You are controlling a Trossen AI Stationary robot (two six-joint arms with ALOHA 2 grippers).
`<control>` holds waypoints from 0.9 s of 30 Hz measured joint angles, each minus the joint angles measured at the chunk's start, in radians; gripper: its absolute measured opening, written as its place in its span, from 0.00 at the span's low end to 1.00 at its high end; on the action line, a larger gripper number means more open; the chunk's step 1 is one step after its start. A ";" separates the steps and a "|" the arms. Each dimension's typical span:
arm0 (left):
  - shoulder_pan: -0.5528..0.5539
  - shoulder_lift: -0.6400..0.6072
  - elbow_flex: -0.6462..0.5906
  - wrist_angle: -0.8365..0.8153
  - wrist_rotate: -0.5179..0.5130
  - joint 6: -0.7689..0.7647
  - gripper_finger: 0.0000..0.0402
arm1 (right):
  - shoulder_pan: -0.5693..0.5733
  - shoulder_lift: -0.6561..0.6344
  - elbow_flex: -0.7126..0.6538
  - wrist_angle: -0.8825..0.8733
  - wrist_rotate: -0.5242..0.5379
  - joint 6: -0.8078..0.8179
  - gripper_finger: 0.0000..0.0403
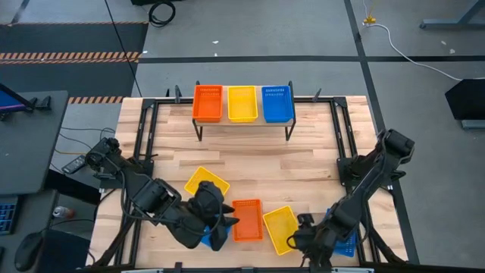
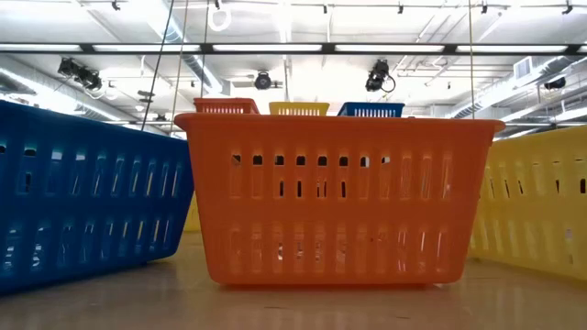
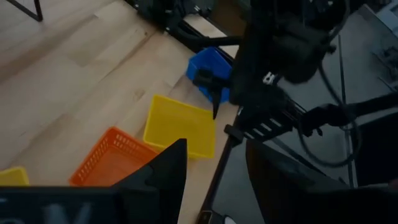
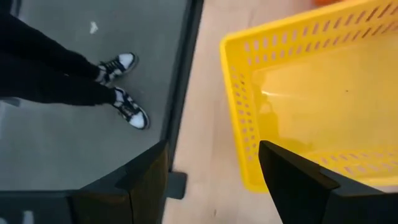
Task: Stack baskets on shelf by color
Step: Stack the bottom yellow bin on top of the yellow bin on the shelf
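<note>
On the shelf (image 1: 244, 123) at the far side, an orange (image 1: 208, 102), a yellow (image 1: 242, 103) and a blue basket (image 1: 277, 103) stand side by side. On the table lie a yellow basket (image 1: 206, 182), an orange basket (image 1: 247, 220), a second yellow basket (image 1: 279, 228), a blue one (image 1: 204, 241) mostly hidden under my left arm, and another blue one (image 1: 347, 243) behind my right arm. My left gripper (image 3: 224, 180) is open beside the orange basket. My right gripper (image 4: 211, 180) is open, its fingers on either side of the yellow basket's near wall (image 4: 245, 143).
The baskets on the table crowd its near half; the middle strip between them and the shelf is bare wood. In the low view an orange basket (image 2: 335, 202) fills the front, with blue (image 2: 83, 202) and yellow (image 2: 541, 211) beside it. A person's legs (image 4: 68, 74) stand past the near edge.
</note>
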 joint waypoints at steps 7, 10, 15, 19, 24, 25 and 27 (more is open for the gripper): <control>0.000 0.000 0.000 0.000 -0.001 0.000 0.43 | -0.001 0.080 0.000 0.062 0.004 -0.055 0.63; 0.000 0.000 0.000 0.000 -0.003 0.001 0.43 | -0.001 0.121 0.000 0.054 -0.001 -0.057 0.62; -0.005 0.000 0.000 0.002 -0.004 -0.008 0.43 | -0.010 0.161 0.000 0.052 -0.023 -0.064 0.51; -0.005 0.000 0.000 0.016 -0.004 -0.008 0.43 | -0.028 0.161 0.001 0.055 -0.065 -0.083 0.31; -0.001 0.000 0.000 0.029 -0.004 -0.008 0.43 | -0.056 0.124 0.003 0.025 -0.099 -0.088 0.04; 0.001 0.000 0.000 0.034 -0.004 -0.008 0.43 | -0.062 0.114 0.004 0.020 -0.102 -0.086 0.04; 0.001 0.000 0.000 0.037 -0.004 -0.008 0.43 | -0.076 0.092 0.014 -0.013 -0.096 -0.088 0.05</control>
